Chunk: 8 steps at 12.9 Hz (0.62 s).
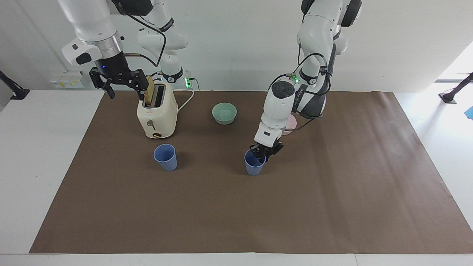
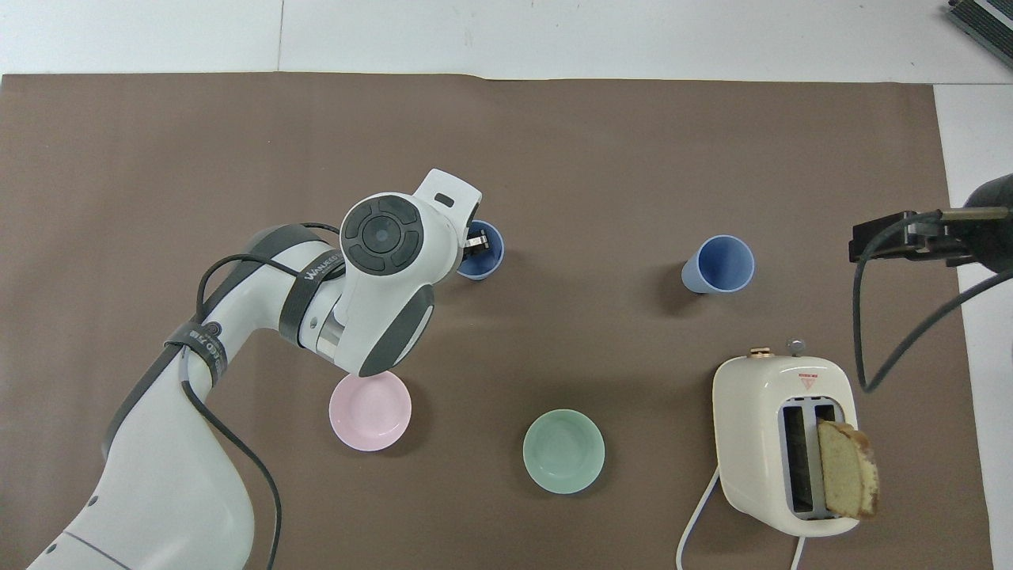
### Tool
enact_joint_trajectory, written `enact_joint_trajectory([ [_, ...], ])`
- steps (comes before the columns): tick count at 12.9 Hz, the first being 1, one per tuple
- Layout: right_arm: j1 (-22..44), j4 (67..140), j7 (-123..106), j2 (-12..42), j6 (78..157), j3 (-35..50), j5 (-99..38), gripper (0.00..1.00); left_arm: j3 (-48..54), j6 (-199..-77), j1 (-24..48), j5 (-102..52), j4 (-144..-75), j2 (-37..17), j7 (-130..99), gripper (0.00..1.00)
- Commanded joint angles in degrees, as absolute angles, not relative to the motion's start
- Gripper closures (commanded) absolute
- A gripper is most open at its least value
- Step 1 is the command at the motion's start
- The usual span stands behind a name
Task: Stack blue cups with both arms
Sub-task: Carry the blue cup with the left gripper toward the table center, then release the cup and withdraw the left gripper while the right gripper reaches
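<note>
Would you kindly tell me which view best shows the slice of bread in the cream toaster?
The overhead view: the tan slice of bread shows its whole face, leaning out of the cream toaster. In the facing view, the right gripper partly hides the bread.

My facing camera sits high across the tabletop [image 1: 236,221], looking back at both arm bases and the wall, wide enough to take in the whole brown mat [image 1: 332,207]. My overhead camera hangs above the robots' end, looking forward and steeply down, closer in. Both share the mat's middle: the toaster [image 1: 157,114], green bowl [image 1: 224,113], pink bowl [image 2: 369,411] and two blue cups [image 2: 718,264], turned half around.
</note>
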<state>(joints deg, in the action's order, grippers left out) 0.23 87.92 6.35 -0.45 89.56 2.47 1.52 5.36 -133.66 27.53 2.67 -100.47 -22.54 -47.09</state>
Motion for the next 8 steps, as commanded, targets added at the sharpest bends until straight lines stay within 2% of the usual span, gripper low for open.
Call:
enact_joint_trajectory([
  [1, -0.70, 91.04, 5.01, -2.72, 89.91, 2.64, 0.70, 0.00, 4.40, -130.36, 26.47, 4.04, -100.02, -20.05, -47.55, 0.00],
  [4, -0.97, 94.83, 5.10, -2.73, 95.94, 2.64, 0.70, 0.00, 4.13, -126.13, 24.62, 4.04, -99.76, -16.45, -43.17, 0.00],
  [8, -0.44, 97.90, 5.27, 0.70, 102.81, 2.64, 0.70, 0.00, 4.22, -118.41, 17.86, 3.69, -100.10, -10.13, -29.56, 0.00],
])
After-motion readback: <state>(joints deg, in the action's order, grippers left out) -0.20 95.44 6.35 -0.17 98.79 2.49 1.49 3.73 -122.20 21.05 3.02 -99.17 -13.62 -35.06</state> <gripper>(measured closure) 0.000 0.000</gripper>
